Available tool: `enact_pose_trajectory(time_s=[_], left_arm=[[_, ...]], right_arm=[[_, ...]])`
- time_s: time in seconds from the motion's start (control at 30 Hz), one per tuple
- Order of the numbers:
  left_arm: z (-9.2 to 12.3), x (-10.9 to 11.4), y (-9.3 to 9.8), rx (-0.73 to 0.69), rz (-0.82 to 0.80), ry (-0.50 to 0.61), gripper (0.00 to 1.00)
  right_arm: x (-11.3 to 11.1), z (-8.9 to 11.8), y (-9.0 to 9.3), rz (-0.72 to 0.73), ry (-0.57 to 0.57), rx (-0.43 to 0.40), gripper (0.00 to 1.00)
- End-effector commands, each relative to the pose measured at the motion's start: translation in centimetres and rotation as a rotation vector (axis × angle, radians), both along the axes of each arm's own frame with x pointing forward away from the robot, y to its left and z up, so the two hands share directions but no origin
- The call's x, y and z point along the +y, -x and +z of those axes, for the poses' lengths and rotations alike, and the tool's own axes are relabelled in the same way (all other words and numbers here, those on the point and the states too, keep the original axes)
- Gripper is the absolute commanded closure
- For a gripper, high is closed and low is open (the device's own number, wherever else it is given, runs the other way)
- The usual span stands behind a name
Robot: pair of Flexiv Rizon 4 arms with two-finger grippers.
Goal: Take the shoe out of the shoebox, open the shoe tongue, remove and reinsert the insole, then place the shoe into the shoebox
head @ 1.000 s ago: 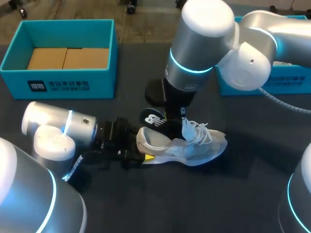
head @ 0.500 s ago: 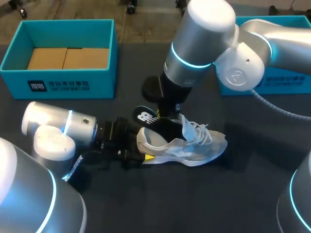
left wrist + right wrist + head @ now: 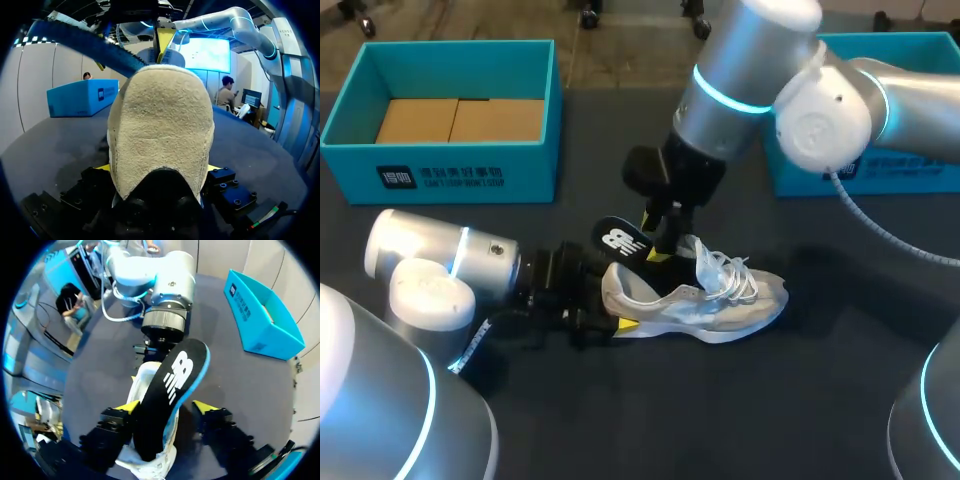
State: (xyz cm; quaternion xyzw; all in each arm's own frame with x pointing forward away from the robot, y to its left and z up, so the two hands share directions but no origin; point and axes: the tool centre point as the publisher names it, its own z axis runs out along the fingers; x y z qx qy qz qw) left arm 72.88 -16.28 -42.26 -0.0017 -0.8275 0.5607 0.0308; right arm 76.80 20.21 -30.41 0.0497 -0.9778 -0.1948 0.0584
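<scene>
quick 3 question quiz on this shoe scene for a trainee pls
1. True or false: the insole is completely out of the shoe.
2. What grips the shoe's heel? A: the left pincer. B: a person's hand. C: nothing.
3. Fill in: the insole's upper face is mainly ____ in colour.

Key: 1 false, its lower end sits inside the shoe. 2 A. 3 black.
</scene>
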Motion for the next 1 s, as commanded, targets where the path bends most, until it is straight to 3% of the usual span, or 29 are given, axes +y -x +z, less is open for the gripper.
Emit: enact_pose_trajectory(time_s=[0.03,0.37,0.43,0.5,0.6,0.63,0.83,1.0], left_arm=[[0.0,0.0,0.0,0.0,0.001,-0.002,1.0],[0.0,0.0,0.0,0.0,0.001,-0.002,1.0],[0.0,0.0,0.0,0.0,0.001,-0.002,1.0],[0.0,0.0,0.0,0.0,0.001,-0.002,1.0],[0.0,0.0,0.0,0.0,0.001,-0.002,1.0],[0.0,0.0,0.0,0.0,0.001,-0.002,1.0],[0.0,0.0,0.0,0.0,0.001,-0.002,1.0],[0.0,0.0,0.0,0.0,0.001,-0.002,1.0]], right_arm=[[-0.2,-0.1,-1.1,0.022,-0.003,0.061,0.0],[-0.2,-0.1,-1.1,0.022,-0.003,0.061,0.0],[0.0,0.0,-1.2,-0.027,-0.049,0.137,0.0],[0.2,0.1,-1.2,-0.029,-0.073,0.125,0.0],[0.1,0.2,-0.7,-0.129,-0.13,0.218,0.0],[0.2,0.4,-0.6,-0.124,-0.121,0.206,0.0],[0.3,0.4,-0.1,-0.21,-0.143,0.325,0.0],[0.6,0.6,0.5,-0.241,-0.177,0.358,0.0]])
